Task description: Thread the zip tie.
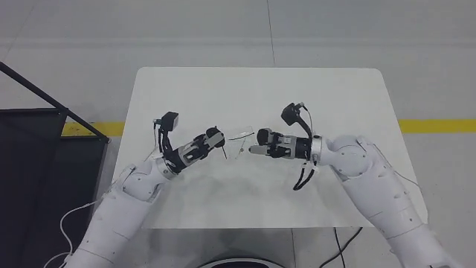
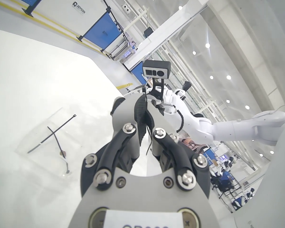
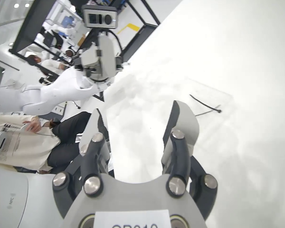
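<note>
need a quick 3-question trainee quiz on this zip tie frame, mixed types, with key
1. True or false: the right gripper is shut.
2. What does the left gripper hold? A) a zip tie B) a screwdriver C) nothing
3. Fill in: ____ loose zip ties lie crossed on the clear tray.

Key: 1 false, it is open and empty; 2 A; 3 two.
</note>
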Controlling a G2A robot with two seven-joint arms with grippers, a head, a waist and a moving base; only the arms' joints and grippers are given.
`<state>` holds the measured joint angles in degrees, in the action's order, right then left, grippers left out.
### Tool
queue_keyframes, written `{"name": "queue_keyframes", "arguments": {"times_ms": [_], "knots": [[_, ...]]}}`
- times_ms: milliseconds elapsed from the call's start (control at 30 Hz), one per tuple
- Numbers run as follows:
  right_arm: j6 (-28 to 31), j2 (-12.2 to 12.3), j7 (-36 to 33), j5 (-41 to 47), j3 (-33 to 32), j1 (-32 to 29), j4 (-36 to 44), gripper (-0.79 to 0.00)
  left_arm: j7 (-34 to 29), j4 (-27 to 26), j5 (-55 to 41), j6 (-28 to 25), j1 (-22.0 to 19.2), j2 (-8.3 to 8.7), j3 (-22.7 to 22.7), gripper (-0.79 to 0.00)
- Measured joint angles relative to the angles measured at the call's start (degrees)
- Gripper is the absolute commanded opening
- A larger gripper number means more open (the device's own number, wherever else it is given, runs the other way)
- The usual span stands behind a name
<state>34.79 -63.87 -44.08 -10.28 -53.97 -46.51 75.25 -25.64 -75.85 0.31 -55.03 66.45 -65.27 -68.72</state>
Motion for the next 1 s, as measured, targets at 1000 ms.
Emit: {"name": "queue_keyframes", "arguments": {"times_ms": [1000], "knots": [[-22.8, -4.08, -6.5, -8.43, 8.86, 10.15, -3.84, -0.215, 8.53, -3.99, 10.62, -0.23, 5.34, 0.3, -3.95, -0.785]]}}
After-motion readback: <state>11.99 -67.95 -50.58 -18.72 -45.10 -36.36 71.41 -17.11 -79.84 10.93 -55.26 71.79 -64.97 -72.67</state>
